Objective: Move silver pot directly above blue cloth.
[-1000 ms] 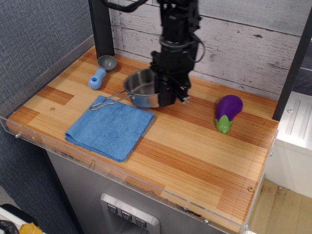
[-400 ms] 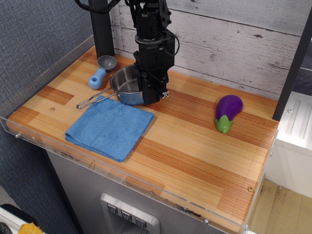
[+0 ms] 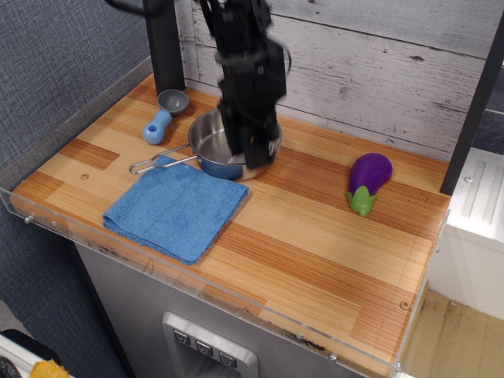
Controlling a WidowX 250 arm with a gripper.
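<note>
The silver pot stands on the wooden table just behind the far edge of the blue cloth. Its wire handle points left and reaches over the cloth's far corner. My gripper comes down from above and is opening at the pot's right rim. The arm looks slightly blurred. The pot's right wall is hidden behind the fingers. The cloth lies flat at the front left of the table.
A small grey scoop with a light-blue handle lies behind the pot at the left. A purple toy eggplant lies at the right. A black post stands at the back left. A clear acrylic lip runs along the front edge.
My gripper has begun to open, and the pot is still about where it was, near the cloth's far edge. The cloth has shifted a little.
</note>
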